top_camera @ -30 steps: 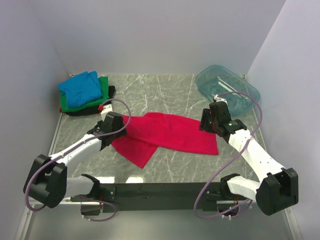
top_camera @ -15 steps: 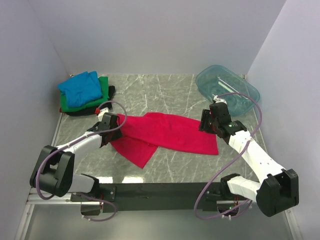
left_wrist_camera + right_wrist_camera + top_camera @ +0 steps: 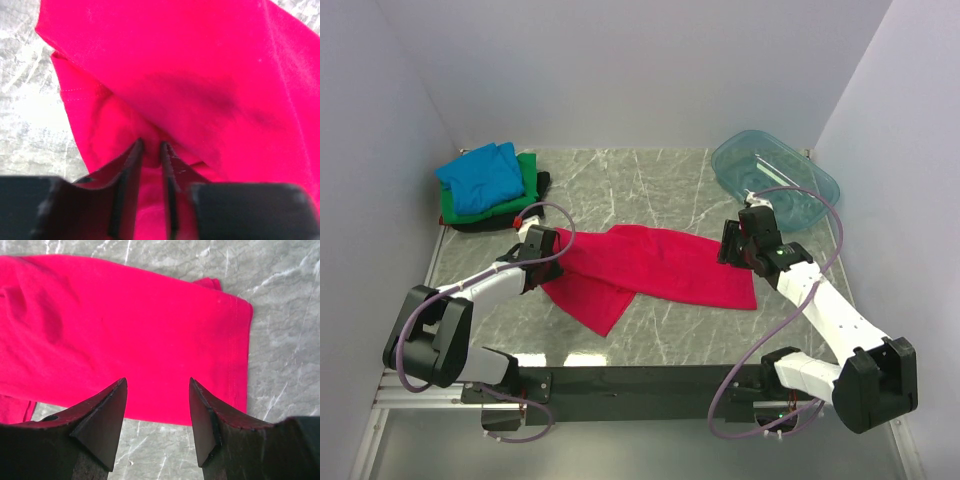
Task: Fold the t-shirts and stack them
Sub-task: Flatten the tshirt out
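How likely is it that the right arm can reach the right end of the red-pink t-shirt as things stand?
Probably yes. The right gripper hangs open just over that end of the red-pink t-shirt, which lies flat on the table with nothing on top; the teal tub stands apart, farther back.

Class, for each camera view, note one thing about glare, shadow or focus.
Top external view: glare patches on the grey marble table. Left wrist view: dark shadow on the bright red-pink cloth t-shirt. Right wrist view: the right gripper's fingers are dark silhouettes.
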Motion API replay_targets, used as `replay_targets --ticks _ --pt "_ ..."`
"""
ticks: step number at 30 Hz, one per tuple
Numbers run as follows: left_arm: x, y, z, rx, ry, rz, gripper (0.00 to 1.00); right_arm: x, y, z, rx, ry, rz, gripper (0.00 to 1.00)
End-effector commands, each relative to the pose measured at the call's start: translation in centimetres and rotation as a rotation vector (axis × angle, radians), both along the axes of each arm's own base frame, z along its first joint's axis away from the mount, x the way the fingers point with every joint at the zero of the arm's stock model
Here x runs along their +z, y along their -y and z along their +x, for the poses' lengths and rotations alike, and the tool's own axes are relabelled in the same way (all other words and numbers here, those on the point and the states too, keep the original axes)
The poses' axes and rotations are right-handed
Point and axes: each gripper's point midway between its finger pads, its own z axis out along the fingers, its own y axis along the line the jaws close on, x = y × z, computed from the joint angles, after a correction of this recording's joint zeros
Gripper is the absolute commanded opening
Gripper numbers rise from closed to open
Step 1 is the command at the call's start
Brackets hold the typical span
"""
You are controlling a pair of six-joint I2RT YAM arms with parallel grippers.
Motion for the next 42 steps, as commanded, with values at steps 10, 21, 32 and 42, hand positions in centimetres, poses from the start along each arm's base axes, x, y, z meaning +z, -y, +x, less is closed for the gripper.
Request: replay_targets --ticks 10,21,32,42 --pt "6.5 0.7 1.7 -0.003 0.165 -0.065 0.05 0.5 -0.9 -0.1 0.04 0.029 0.019 0.6" --pt "19.1 0.4 3.9 0.005 0.419 -0.095 0.01 -3.5 -7.5 -4.5 0.236 -0.081 0.094 0.59" --pt "22.5 -1.5 5.5 0.025 0.486 -0.083 0.0 -7.4 -7.2 -6.0 0.225 -0.199 -0.005 0.6" --pt "24.1 -1.9 5.3 0.018 0.52 -0.095 0.01 -10.8 -7.0 -5.6 0.175 -0.281 -0.062 0.61"
